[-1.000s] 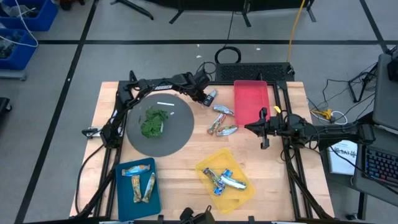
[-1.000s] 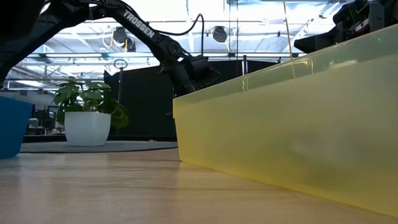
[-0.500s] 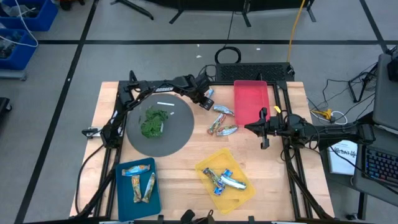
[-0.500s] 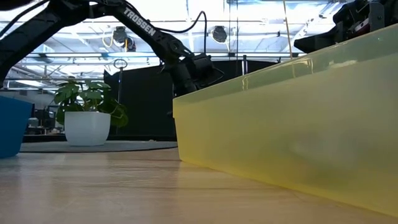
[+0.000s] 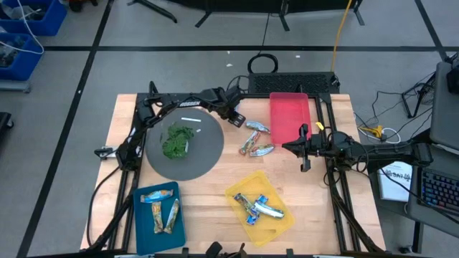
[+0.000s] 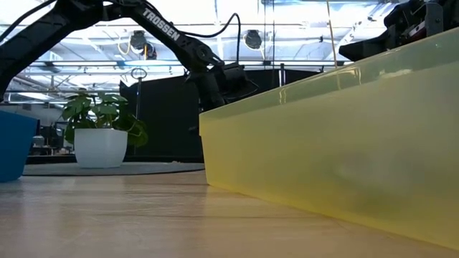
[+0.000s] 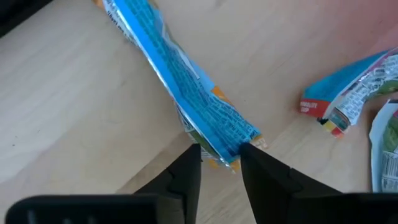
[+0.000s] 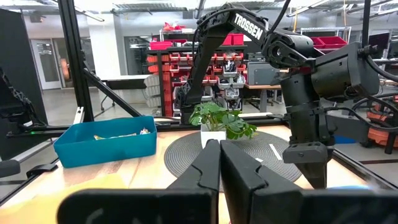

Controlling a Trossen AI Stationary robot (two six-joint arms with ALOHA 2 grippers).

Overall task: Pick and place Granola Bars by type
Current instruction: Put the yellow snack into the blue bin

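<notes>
My left gripper [image 5: 233,115] [image 7: 221,152] stands over the far middle of the table, between the grey plate and the red tray, closing on a bright blue granola bar [image 7: 186,87]. In the high view the gripper hides this bar. Three more bars lie on the wood close by: one [image 5: 255,127], a second [image 5: 247,143] and a silvery one [image 5: 262,150]. Two of them show in the left wrist view [image 7: 348,93]. My right gripper [image 5: 297,147] [image 8: 219,146] waits shut at the table's right side, holding nothing. My left gripper has the blue bar's near end [image 7: 230,134] between its two parted fingertips [image 7: 189,165], coming from above and pointing down. The bar runs straight away from the fingers over the wood. Whether its far end rests on the table I cannot tell.
A grey round plate [image 5: 208,154] holds a green leafy clump [image 5: 176,141] and a small white stick [image 5: 190,120]. The red tray [image 5: 289,115] sits at the far right. A teal tray [image 5: 140,215] and a yellow tray [image 5: 283,222] at the near edge hold bars.
My left gripper has hardly moved, but it has opened and is now closing on the blue bar. The bar showed beside the fingers on the red tray's side a second ago and now lies hidden under the gripper in the high view.
</notes>
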